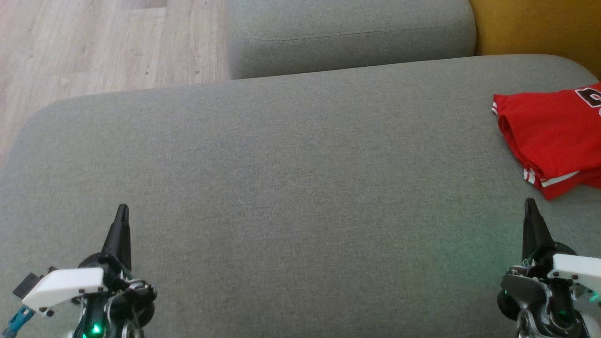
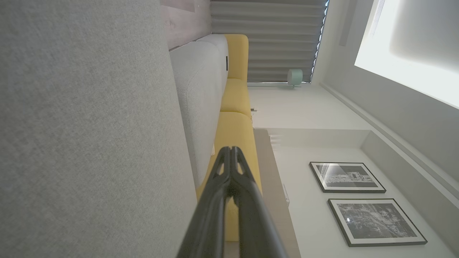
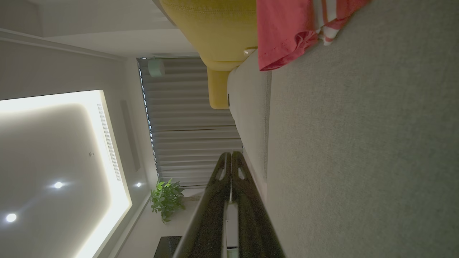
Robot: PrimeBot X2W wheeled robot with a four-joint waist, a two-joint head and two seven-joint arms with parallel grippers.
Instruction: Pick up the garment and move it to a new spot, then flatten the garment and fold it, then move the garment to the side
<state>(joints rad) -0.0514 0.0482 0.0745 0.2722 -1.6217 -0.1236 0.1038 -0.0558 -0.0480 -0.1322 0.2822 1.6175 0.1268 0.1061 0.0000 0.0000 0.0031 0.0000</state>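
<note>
- Grey sofa cushion is bare in the middle; the red garment lies folded at its far right edge.
- Left gripper and right gripper are clenched, holding nothing.
- Judged nearly finished; arms are best kept clear of the garment.

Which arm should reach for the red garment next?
Right, probably. The red garment lies at the grey cushion's right edge, just beyond the shut right gripper; the shut left gripper sits across the cushion.
</note>
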